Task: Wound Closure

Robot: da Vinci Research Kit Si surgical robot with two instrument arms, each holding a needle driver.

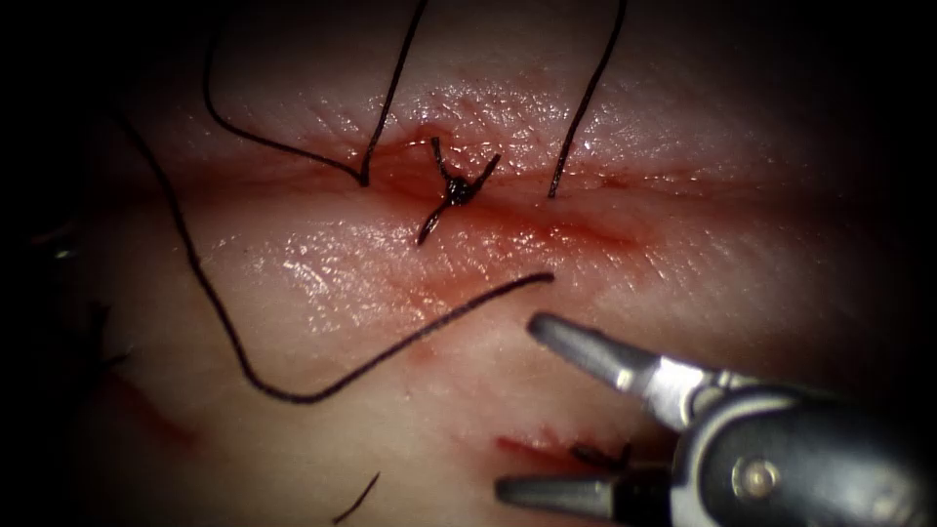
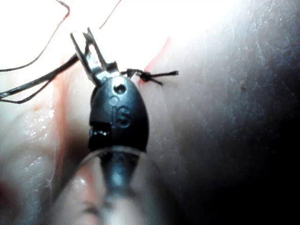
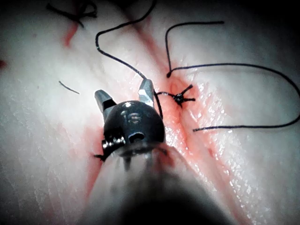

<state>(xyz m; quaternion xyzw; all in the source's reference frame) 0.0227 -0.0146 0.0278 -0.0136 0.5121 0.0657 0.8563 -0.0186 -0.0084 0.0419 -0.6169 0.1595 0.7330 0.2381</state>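
Two jaws of the right hand (image 1: pixel 515 410) stand spread wide in the endoscope view, one tip just below the free end of a long loose thread (image 1: pixel 293 395), the other low near the frame edge; nothing lies between them. This tool enters from the right and hovers over the near flank of the tissue (image 1: pixel 322 283), below the cut (image 1: pixel 586 220), which runs across the picture as a reddened groove wet with red fluid (image 1: pixel 547 451).

A tied knot (image 1: pixel 455 190) sits on the cut near its middle, with short dark tails sticking out from it. Left of the knot a strand of thread enters the tissue at the cut's edge (image 1: pixel 364 179) and rises out of the top of the frame; right of the knot another strand (image 1: pixel 586 102) meets the tissue and also climbs away. The long loose thread curves down the left side, bends along the lower tissue and ends near the right hand's upper jaw. A short cut end of thread (image 1: pixel 356 498) lies apart at the bottom.

From the right wrist camera, the right hand (image 3: pixel 125 96) shows its jaws parted and bare, just beside the knot (image 3: pixel 179 98).

From the left wrist camera, the left hand (image 2: pixel 88 47) has its jaws slightly apart and thread running up to them, with the knot (image 2: pixel 146 76) just beside its wrist.

I cannot find the needle.
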